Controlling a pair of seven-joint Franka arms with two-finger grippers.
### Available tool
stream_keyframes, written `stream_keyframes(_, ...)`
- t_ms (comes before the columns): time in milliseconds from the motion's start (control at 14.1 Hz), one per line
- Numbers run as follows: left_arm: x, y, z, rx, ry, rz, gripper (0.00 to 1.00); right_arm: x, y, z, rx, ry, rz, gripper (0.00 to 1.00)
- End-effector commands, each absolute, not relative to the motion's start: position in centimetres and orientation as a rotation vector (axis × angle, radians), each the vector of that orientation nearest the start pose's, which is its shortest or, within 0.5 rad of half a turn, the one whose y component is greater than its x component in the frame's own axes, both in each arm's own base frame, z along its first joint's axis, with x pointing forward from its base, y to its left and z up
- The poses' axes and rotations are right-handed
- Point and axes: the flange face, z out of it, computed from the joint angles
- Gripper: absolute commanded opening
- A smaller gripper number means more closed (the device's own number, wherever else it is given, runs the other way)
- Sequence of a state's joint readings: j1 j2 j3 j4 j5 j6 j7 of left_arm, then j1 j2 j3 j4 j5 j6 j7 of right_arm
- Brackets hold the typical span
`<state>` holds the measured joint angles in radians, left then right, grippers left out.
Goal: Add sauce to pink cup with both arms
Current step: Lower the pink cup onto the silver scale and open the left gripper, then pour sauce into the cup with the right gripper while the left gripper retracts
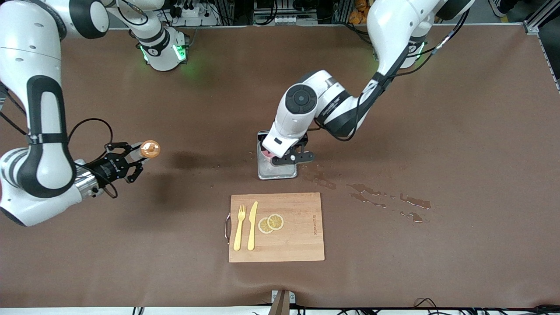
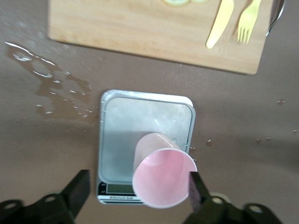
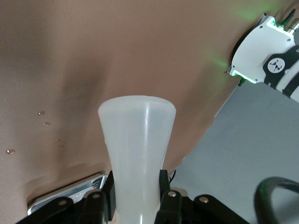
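While on scale [image 2: 117, 135], pink cup [image 2: 163, 176].

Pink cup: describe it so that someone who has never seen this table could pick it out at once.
Start at the wooden cutting board near the front camera; just farther from that camera lies a grey scale. The pink cup stands on the scale, below the open jaws of the left gripper. It is the only pink, open-topped thing here; the sauce in the right gripper is whitish with an orange cap.
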<state>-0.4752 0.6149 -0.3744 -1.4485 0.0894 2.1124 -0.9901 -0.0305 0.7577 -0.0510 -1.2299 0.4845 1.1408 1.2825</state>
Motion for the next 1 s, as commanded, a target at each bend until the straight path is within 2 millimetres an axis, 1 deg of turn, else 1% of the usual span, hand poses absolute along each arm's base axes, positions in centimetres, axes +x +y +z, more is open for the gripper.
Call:
stream_keyframes(0,53.3,-46.5,39.2,-3.248,-0.376,0.037,1.0,64.5,4.9,32.9,-2.31,1.908,1.425,0.39)
stream_keyframes(71,54.6,-44.6,40.4,-3.241,-0.42,0.023,1.0,64.4,6.4,33.4,-2.337,1.937,1.407,0.39)
stream_keyframes(142,55.6,-42.7,41.1,-3.226,-0.433,0.028,1.0,64.3,7.3,33.5,-2.344,1.979,1.398,0.39)
stream_keyframes(213,56.6,-40.5,42.3,-3.216,-0.437,0.026,1.0,64.3,8.3,33.9,-2.347,2.011,1.385,0.39)
stream_keyframes(285,58.0,-37.5,43.2,-3.204,-0.461,0.053,1.0,64.2,9.2,34.0,-2.351,2.044,1.374,0.39)
stream_keyframes(356,58.9,-34.8,44.1,-3.203,-0.459,0.099,1.0,64.1,10.4,34.1,-2.358,2.073,1.369,0.39)
stream_keyframes(427,59.8,-31.6,45.0,-3.194,-0.411,0.132,1.0,63.9,11.7,34.2,-2.357,2.115,1.361,0.39)
stream_keyframes(640,61.5,-22.0,47.5,-3.155,-0.216,0.195,1.0,63.4,16.5,35.4,-2.377,2.271,1.268,0.39)
stream_keyframes(782,62.1,-16.5,49.7,-3.153,-0.177,0.187,1.0,62.6,19.6,35.5,-2.416,2.375,1.183,0.38)
stream_keyframes(854,62.0,-15.0,50.6,-3.154,-0.171,0.166,1.0,62.2,20.7,35.4,-2.434,2.414,1.15,0.38)
stream_keyframes(925,61.6,-14.4,51.6,-3.151,-0.153,0.157,1.0,61.9,21.4,35.4,-2.435,2.441,1.133,0.38)
